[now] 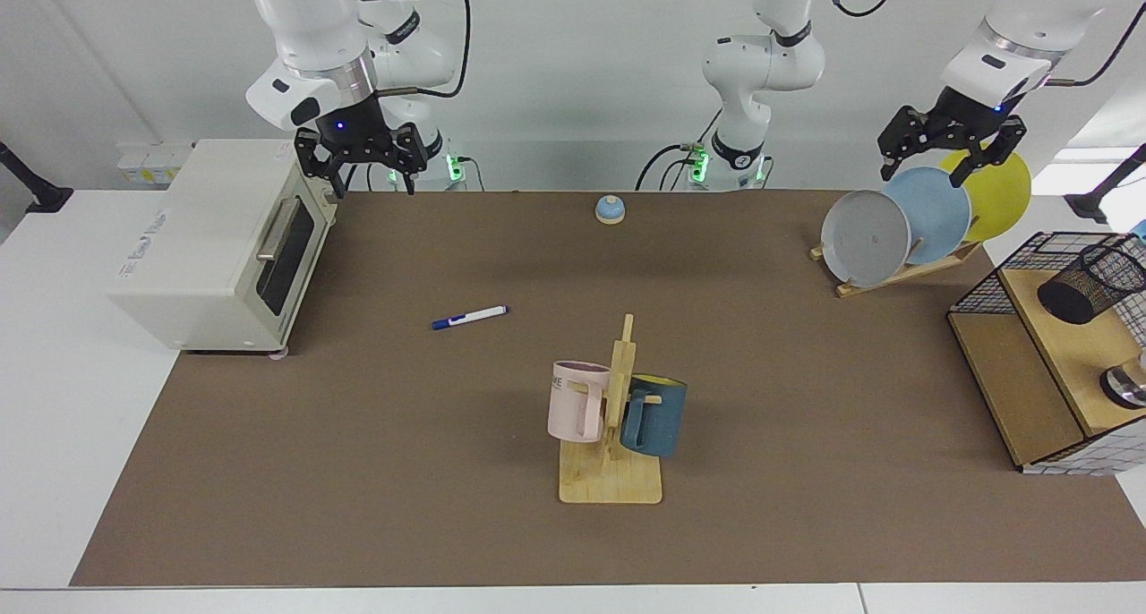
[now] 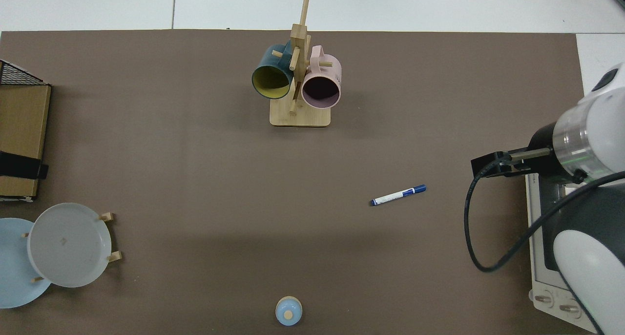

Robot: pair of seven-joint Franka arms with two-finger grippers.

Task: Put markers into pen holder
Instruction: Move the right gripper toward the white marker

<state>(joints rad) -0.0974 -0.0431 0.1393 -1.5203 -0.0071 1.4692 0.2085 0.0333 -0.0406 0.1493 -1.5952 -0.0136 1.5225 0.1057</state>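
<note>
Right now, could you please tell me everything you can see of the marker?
The marker is slim, with a white barrel bearing blue print and a dark blue cap. It looks like plastic. It lies flat and alone on the brown mat, between the toaster oven and the mug rack. Nothing touches it.

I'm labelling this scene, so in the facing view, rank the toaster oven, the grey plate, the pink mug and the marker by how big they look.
Largest to smallest:
1. toaster oven
2. grey plate
3. pink mug, though it sits nearer the camera
4. marker
</note>
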